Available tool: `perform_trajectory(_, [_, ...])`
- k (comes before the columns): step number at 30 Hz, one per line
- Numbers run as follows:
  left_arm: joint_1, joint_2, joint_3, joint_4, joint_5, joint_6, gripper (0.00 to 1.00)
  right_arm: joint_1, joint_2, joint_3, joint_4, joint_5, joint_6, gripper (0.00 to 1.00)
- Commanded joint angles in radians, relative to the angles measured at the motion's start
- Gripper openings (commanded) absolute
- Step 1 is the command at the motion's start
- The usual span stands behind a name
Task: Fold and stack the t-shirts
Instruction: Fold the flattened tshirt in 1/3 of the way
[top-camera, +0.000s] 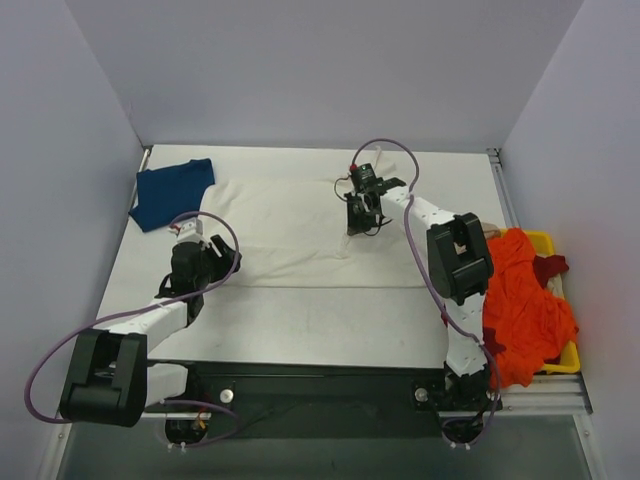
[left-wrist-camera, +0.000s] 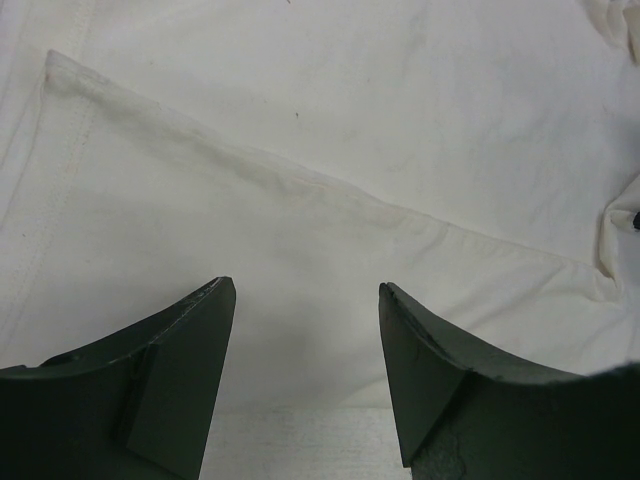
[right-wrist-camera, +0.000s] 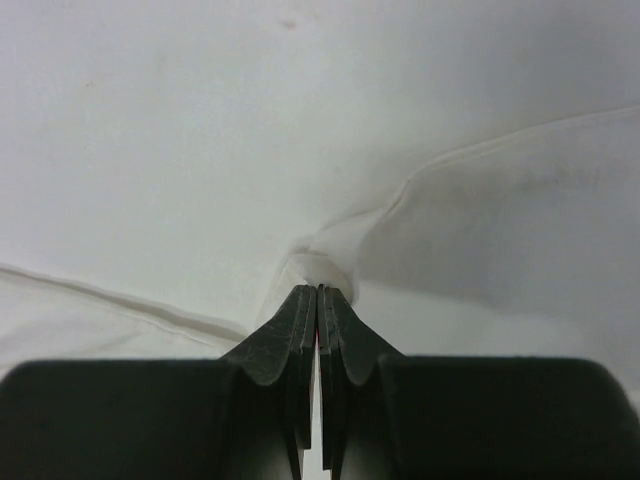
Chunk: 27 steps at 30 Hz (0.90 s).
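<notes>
Right gripper (right-wrist-camera: 318, 297) pinches cream t-shirt (top-camera: 290, 230) fold mid-frame; left gripper (left-wrist-camera: 305, 290), jaws wide, I hold over its left hem; cloth runs crosswise.

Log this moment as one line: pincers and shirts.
left pincer: open, over cream shirt | right pincer: shut on cream shirt | blue shirt: far-left corner | orange shirt: draped over bin

Boxed in at the back and both sides by plain pale lilac-grey walls (top-camera: 330, 70), floored by a white worktop (top-camera: 330, 325) with a metal rail (top-camera: 506, 195) along its right edge, lit softly and evenly.
</notes>
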Motion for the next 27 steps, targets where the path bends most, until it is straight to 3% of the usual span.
perform_trajectory(1, [-0.005, -0.001, 0.028, 0.024, -0.006, 0.016, 0.7, 0.009, 0.021, 0.066, -0.039, -0.014, -0.005, 0.0])
perform_trajectory(6, [-0.005, 0.002, 0.03, 0.02, -0.008, 0.017, 0.7, 0.009, 0.046, 0.123, -0.039, -0.036, 0.011, 0.1])
perform_trajectory(13, [-0.005, -0.008, 0.033, 0.014, -0.014, 0.022, 0.7, 0.009, 0.02, 0.169, -0.032, -0.099, 0.014, 0.53])
perform_trajectory(18, [-0.022, -0.024, 0.039, -0.003, -0.025, 0.023, 0.7, 0.003, -0.083, 0.102, 0.016, -0.115, 0.006, 0.63])
perform_trajectory(27, [-0.105, -0.01, 0.106, -0.013, -0.095, 0.034, 0.7, -0.062, -0.287, -0.2, 0.135, -0.139, 0.015, 0.7])
